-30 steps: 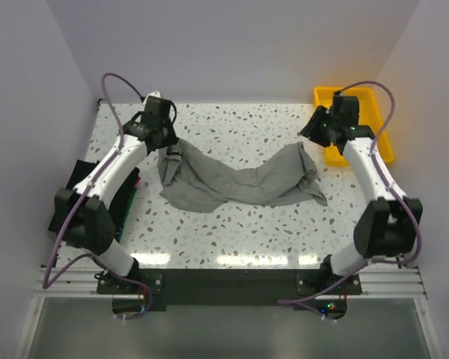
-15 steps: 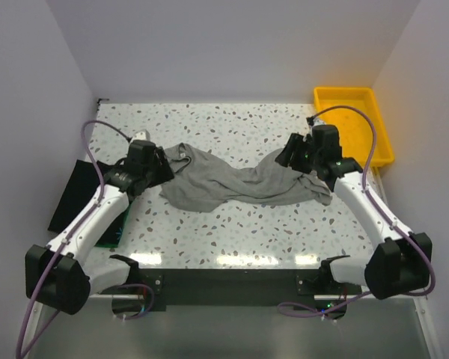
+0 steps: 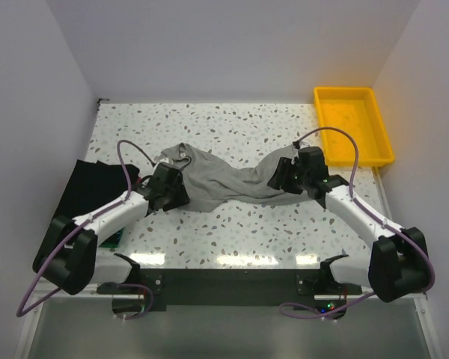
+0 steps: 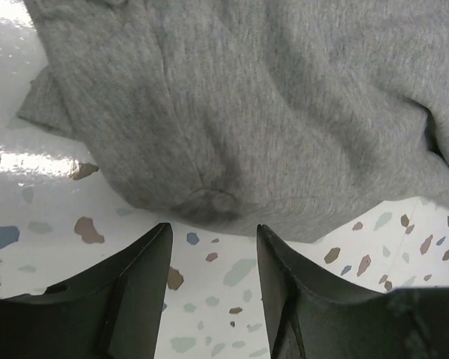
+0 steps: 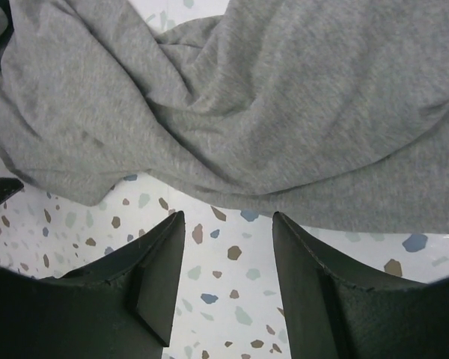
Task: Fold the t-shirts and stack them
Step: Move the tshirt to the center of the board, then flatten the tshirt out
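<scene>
A heather-grey t-shirt [image 3: 224, 179] lies crumpled and stretched sideways across the middle of the speckled table. It fills the top of the left wrist view [image 4: 247, 112] and of the right wrist view [image 5: 269, 105]. My left gripper [image 3: 176, 196] is open and empty at the shirt's near left edge, its jaws just short of the hem [image 4: 213, 226]. My right gripper [image 3: 284, 176] is open and empty at the shirt's right end, jaws just short of the fabric [image 5: 228, 215]. A folded black shirt [image 3: 90, 187] lies at the far left, with a green one [image 3: 117, 236] under the left arm.
A yellow plastic tray [image 3: 352, 127] stands at the back right corner. White walls close in the table on three sides. The left arm's purple cable loops above the black shirt.
Both grippers have drawn back from the far side toward the near side of the table and now sit low at the shirt's near edges. The shirt's near edge has stayed where it was.
</scene>
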`<state>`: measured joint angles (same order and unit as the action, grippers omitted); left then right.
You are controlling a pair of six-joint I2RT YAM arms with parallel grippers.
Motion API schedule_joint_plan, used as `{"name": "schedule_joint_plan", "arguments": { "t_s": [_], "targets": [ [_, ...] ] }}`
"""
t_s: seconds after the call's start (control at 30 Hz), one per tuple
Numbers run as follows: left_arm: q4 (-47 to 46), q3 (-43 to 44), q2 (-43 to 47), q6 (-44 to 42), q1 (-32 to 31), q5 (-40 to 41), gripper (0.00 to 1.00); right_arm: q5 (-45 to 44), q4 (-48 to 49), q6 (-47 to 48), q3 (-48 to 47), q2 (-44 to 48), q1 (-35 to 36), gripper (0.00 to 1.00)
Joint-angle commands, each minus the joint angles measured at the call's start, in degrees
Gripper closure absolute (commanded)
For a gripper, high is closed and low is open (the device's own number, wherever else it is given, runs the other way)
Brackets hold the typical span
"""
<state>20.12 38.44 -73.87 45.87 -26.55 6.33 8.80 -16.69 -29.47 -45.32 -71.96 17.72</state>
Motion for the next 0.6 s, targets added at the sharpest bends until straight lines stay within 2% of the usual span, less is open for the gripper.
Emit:
{"name": "schedule_joint_plan", "arguments": {
  "t_s": [0.0, 0.17, 0.27, 0.37, 0.4, 0.5, 0.57],
  "targets": [
    [-5.79, 0.68, -2.51, 1.95, -0.44, 1.40, 0.48, 0.78, 5.43, -1.28, 1.55, -0.37, 3.45, 0.46],
    [-5.70, 0.94, -4.88, 1.95, -0.87, 2.98, 0.55, 0.70, 9.47, -2.43, 3.04, -2.21, 9.69, 0.46],
    [-5.97, 1.20, -4.97, 1.68, -0.96, 3.95, 0.65, -0.27, 13.60, -4.01, 3.13, -5.55, 16.18, 0.45],
    [-5.53, 2.25, -5.67, 0.80, -0.96, 4.04, 0.83, -1.41, 18.60, -4.71, 2.26, -10.73, 19.63, 0.45],
    [-5.18, 2.69, -5.68, 0.54, -0.96, 3.78, 0.92, -1.59, 21.32, -5.32, 1.73, -13.70, 21.29, 0.45],
    [-4.48, 3.75, -4.36, -0.51, -0.96, 3.52, 1.00, -1.77, 26.51, -6.47, 0.15, -17.94, 24.03, 0.45],
    [-3.69, 4.36, -3.22, -1.22, -0.96, 3.60, 1.00, -2.55, 28.54, -7.17, -0.91, -21.72, 26.04, 0.45]
  ]
}}
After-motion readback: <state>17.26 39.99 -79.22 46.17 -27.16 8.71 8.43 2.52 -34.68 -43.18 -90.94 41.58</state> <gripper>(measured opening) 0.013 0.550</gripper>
